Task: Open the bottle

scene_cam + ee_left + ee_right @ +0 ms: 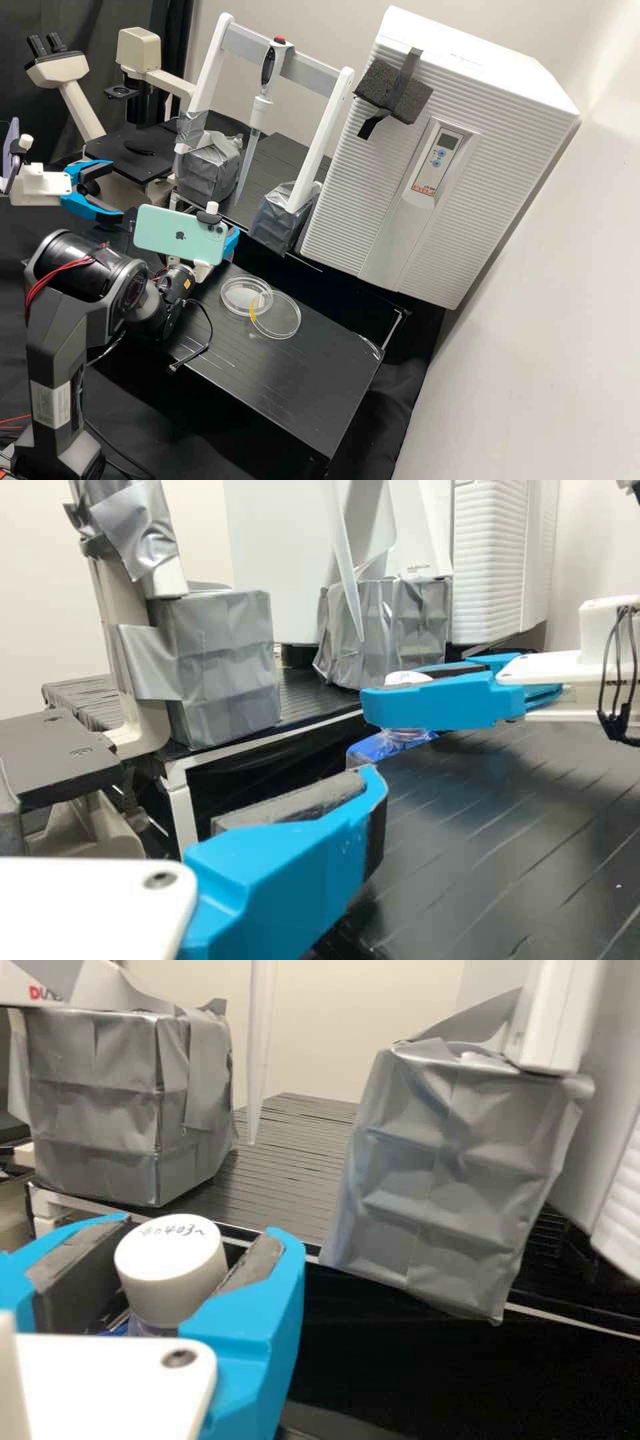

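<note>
**Steady Hold, Then Twist the Cap**

The right gripper [175, 1252] has its fingers closed on the bottle [166, 1278] just under its white cap [170, 1245], close to the worktop [287, 373]. The left gripper [115, 189], at ten o'clock from it, gapes empty. I'd bring it squarely onto the cap before twisting.

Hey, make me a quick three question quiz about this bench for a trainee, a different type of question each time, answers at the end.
1. True or false: the white cap sits on the bottle.
2. The right pincer is: A open and empty, B shut on the bottle, C gripping a dish.
3. Name the tool hanging in the white stand.
Key: 1 true; 2 B; 3 pipette.
</note>
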Robot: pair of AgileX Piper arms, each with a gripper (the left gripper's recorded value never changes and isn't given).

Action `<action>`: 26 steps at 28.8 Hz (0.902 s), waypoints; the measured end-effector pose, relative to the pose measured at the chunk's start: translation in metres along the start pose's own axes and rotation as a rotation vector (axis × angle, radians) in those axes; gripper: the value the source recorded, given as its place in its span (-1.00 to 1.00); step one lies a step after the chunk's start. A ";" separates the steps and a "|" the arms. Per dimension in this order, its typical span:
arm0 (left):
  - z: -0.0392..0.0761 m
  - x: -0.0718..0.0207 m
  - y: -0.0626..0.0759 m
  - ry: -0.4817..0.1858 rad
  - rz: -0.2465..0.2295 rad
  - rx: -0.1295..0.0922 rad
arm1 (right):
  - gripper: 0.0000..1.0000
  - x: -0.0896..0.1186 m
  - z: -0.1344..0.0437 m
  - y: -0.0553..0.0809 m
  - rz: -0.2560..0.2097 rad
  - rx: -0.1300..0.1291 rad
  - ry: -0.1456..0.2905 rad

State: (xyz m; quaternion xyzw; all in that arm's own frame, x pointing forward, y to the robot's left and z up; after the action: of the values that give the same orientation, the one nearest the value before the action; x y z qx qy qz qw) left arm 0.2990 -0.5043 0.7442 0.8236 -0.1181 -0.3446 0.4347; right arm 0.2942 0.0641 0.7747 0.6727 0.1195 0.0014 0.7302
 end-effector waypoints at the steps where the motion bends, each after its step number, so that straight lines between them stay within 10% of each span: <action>1: 0.000 0.0000 0.000 0.000 0.000 0.002 | -1.00 0.000 0.000 0.000 0.000 0.000 0.000; 26: -0.002 0.0000 0.001 0.018 0.010 0.013 | -1.00 0.000 -0.001 0.001 0.004 0.000 0.003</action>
State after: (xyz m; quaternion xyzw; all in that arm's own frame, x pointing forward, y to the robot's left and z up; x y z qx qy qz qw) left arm 0.3002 -0.5038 0.7455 0.8288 -0.1204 -0.3345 0.4321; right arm 0.2938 0.0650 0.7758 0.6728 0.1194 0.0038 0.7301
